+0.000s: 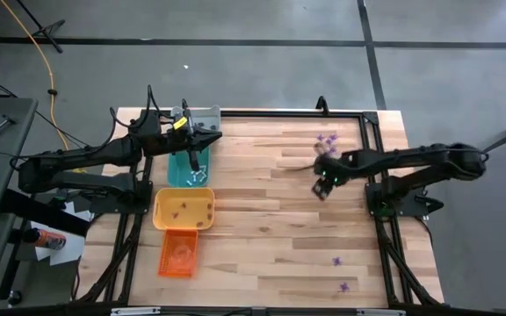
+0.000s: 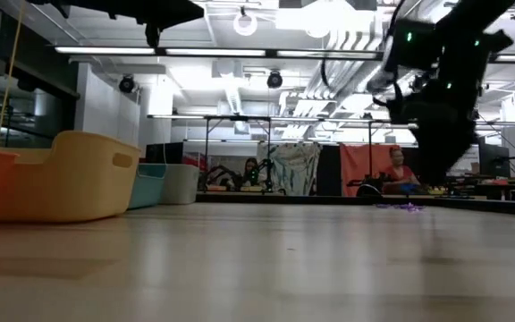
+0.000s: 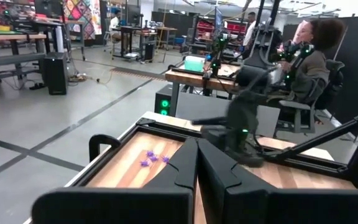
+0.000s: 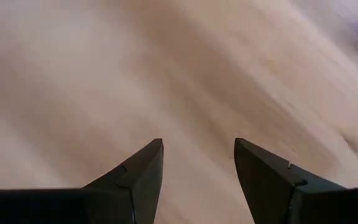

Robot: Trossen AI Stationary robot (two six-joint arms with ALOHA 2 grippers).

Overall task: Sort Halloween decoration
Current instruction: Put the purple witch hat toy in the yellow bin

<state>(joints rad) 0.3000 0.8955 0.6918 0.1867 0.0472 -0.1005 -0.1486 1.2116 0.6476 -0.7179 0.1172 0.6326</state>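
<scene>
The Halloween decoration shows as tiny purple trinkets: a small cluster [image 1: 327,139] near the table's far right, also in the left wrist view [image 3: 151,158], and two loose ones [image 1: 336,260] [image 1: 344,286] near the front right. My right gripper [image 1: 321,186] hangs open over bare wood just near of the cluster, pointing steeply down; nothing lies between its fingers [image 4: 197,168]. My left gripper [image 1: 216,135] is shut and points level toward the table's right, above the far end of the teal tray [image 1: 183,168]. Nothing shows between its fingers [image 3: 197,165].
A row of trays runs along the left side: grey [image 1: 207,115] farthest, then teal with whitish bits, yellow [image 1: 184,209] with dark bits, and orange [image 1: 178,254] nearest. A black frame rail [image 1: 372,140] borders the right side. A person sits beyond the table [image 3: 309,56].
</scene>
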